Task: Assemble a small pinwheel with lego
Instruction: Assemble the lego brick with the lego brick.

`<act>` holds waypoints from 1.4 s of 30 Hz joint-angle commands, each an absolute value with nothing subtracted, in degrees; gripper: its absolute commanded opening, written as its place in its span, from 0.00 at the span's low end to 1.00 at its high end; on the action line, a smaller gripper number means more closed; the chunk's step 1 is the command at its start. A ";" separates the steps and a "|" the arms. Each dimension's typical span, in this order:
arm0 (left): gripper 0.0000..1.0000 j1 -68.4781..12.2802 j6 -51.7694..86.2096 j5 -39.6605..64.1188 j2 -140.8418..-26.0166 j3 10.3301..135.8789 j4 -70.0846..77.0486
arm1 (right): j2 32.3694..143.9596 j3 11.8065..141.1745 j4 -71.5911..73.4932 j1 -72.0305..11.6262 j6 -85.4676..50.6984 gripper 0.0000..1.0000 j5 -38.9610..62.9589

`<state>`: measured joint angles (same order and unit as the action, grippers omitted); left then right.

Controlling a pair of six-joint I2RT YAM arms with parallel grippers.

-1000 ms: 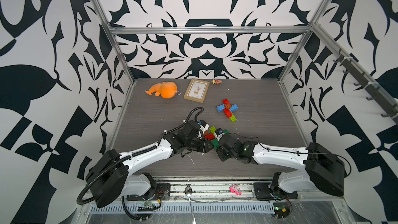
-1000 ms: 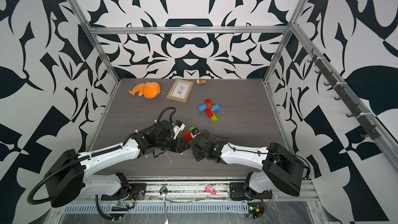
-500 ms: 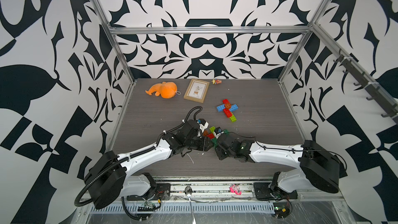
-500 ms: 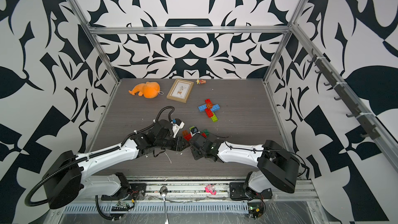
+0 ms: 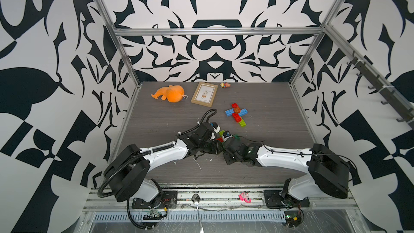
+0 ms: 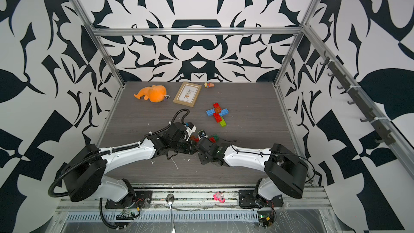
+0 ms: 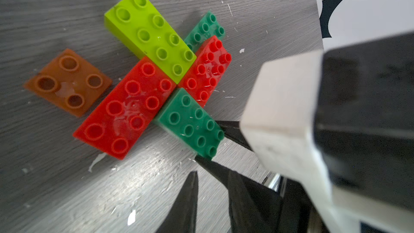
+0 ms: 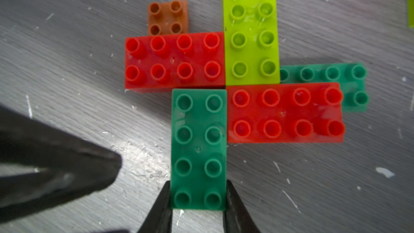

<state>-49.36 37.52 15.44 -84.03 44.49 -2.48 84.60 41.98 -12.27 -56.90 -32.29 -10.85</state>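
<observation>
Low over the grey bench the left arm reaches in, and well beyond the left jaws, toward the back wall, lie an orange plush toy and a picture frame. The left jaws hang just beside the right jaws, tips over bare bench alongside the held brick, touching no lego that I can see; whether they stand apart or together I cannot tell. Out past their tips lies a red brick, an orange-brown square lying just off its far long side. Next over, the right jaws are clamped on the near end of a dark green brick, one against each long side; it lies flat and runs straight out from them until its far end meets that red brick. A lime green brick runs farther out still, edge to edge with the red one. On the side away from the left jaws a second red brick lies crosswise against the held brick, and a second dark green brick is partly hidden behind its outer end. Farther out from the right jaws, well apart, sits a separate cross of bricks in blue, red and lime green. The right arm stretches away to the right.
</observation>
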 commanded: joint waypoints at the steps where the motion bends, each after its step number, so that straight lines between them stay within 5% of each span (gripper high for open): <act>1: 0.27 -49.09 36.84 15.42 -85.71 47.22 -2.09 | 84.97 43.92 -14.36 -56.52 -34.48 0.09 -12.76; 42: 0.10 -46.14 33.95 10.55 -102.30 54.83 -5.61 | 90.40 51.64 -21.79 -53.66 -34.19 0.09 -6.68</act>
